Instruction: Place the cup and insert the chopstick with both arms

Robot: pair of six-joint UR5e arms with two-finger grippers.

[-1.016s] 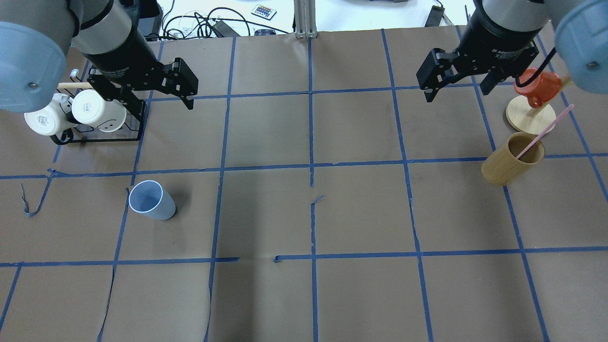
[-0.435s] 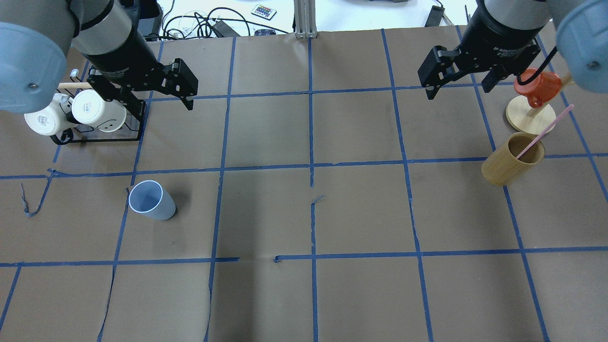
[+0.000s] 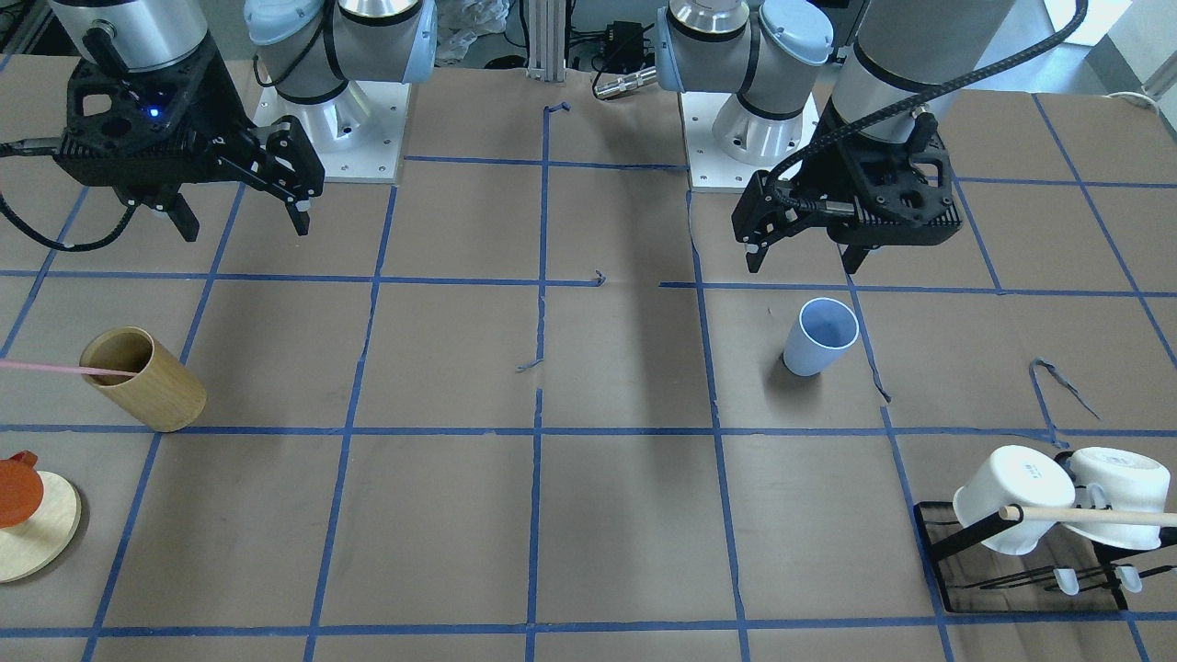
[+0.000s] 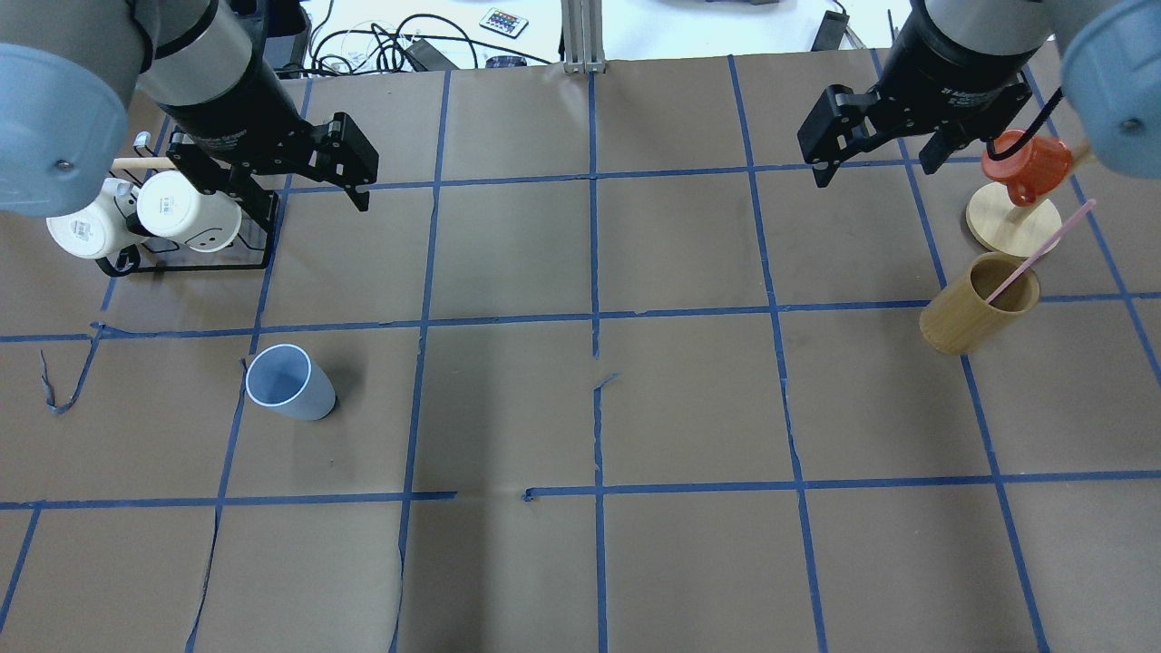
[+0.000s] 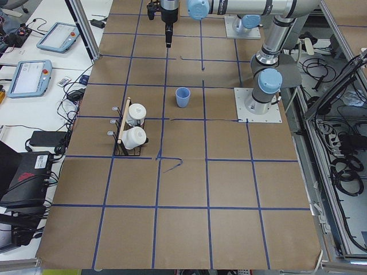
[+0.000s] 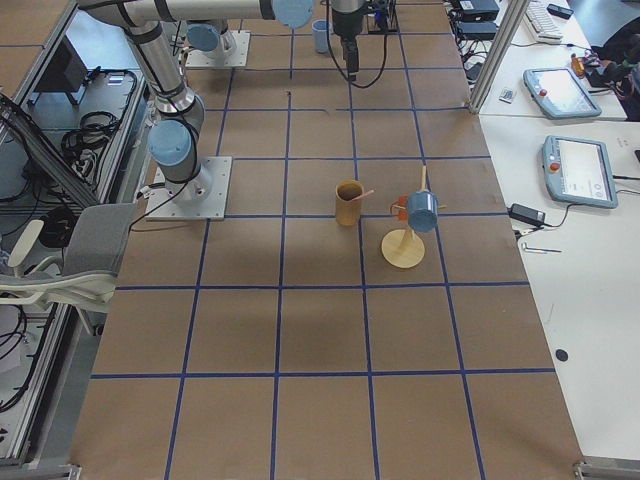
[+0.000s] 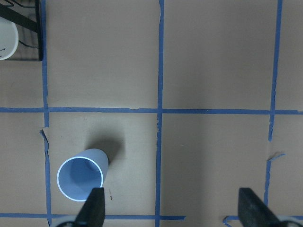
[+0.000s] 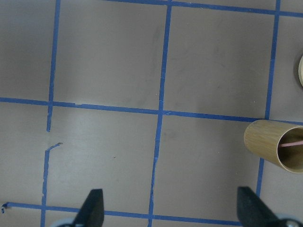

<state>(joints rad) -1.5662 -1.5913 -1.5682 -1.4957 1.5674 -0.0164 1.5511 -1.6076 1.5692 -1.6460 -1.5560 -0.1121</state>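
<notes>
- Tools first: the left tool (image 3: 802, 259) hangs above the surface with its jaws spread wide and nothing between them. The right tool (image 3: 244, 222) is likewise released and empty.
- Blue cup (image 4: 290, 383) stands upright, mouth up, alone on the robot's left side of the surface (image 4: 580, 408). In the left wrist view it sits just ahead of one finger (image 7: 93, 208), off to the side of the gap rather than centred in it.
- It looks like thin, smooth plastic, so probably very light, a bit slippery and easy to tip. It narrows toward the base, so a gentle squeeze across the body near mid-height seems safest. A hard pinch could dent the wall or squirt it out.
- Pink chopstick (image 4: 1043, 247) leans inside the bamboo holder (image 4: 975, 319) on the robot's right, its upper end jutting well past the rim toward the wooden stand (image 4: 1013, 225).
- The stick reads as thin, stiff and nearly weightless. The exposed upper part is the place to pinch, and it needs a lift along its own slant so the holder does not topple.
- Neither thing is touched yet.
</notes>
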